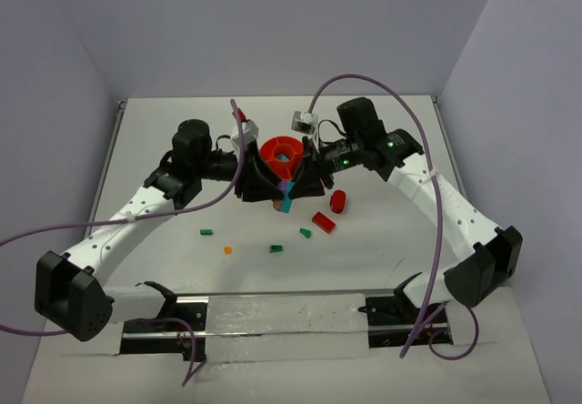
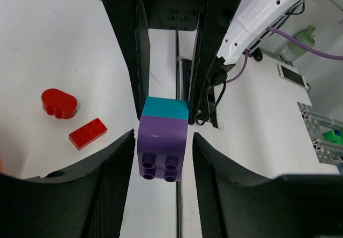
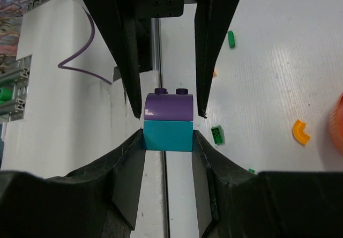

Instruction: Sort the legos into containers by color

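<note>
The right gripper (image 3: 168, 137) jaws clamp the teal half of the teal/purple block (image 3: 168, 121), above the worktop (image 1: 382, 258) beside the bowl (image 1: 269, 155) rim. The left gripper (image 2: 163, 141) jaws flank the purple half, narrowly apart from its sides.

- On my top camera feed I see a white table (image 1: 382, 240), with pale walls (image 1: 273, 22) closing it in from 9 through 12 to 3 o'clock.
- A metal rail (image 1: 282, 318) runs along the table's 6 o'clock edge.
- On my left wrist feed, a flat phone-like device (image 2: 292, 76) lies at 2 o'clock, near a pale green object (image 2: 301, 38).
- Aluminium framing (image 2: 317, 126) sits at 3 o'clock there.
</note>
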You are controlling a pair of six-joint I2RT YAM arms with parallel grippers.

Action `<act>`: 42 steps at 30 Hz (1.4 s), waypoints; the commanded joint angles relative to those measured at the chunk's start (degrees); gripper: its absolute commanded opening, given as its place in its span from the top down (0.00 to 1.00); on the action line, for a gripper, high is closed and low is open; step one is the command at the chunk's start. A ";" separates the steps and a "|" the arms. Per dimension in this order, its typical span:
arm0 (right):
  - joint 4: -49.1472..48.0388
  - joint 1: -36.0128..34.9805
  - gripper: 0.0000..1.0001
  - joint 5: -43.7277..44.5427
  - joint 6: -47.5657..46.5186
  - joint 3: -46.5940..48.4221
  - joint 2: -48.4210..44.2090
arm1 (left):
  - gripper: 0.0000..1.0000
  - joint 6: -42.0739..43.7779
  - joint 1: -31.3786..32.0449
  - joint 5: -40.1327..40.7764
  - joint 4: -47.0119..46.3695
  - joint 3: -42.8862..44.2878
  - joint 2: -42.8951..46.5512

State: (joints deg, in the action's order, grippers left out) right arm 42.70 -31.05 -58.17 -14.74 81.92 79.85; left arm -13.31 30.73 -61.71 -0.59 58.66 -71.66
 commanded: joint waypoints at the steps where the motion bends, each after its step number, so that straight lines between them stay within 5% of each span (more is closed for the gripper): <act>1: 2.25 -1.07 1.00 2.04 -3.77 3.42 -0.49 | 0.47 -0.05 0.59 -3.35 -1.26 3.25 -1.05; 12: 2.92 -1.12 1.00 1.84 -5.04 3.24 -0.84 | 0.68 1.98 0.82 -6.24 2.07 3.04 -2.00; 17: 3.57 -1.12 1.00 2.71 -6.00 3.11 -1.10 | 0.99 4.42 0.73 -6.72 4.36 3.74 -2.26; 35: 7.29 0.26 1.00 8.83 -11.94 -4.19 -7.44 | 1.00 16.89 -8.17 -5.99 18.94 7.13 -1.42; 42: -4.56 3.65 1.00 17.24 -6.27 -6.50 -10.77 | 1.00 19.98 -8.85 6.72 20.35 10.34 0.55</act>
State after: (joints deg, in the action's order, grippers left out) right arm 48.15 -29.49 -46.90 -24.47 75.92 71.89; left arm 3.33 22.29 -63.25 18.34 64.56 -73.65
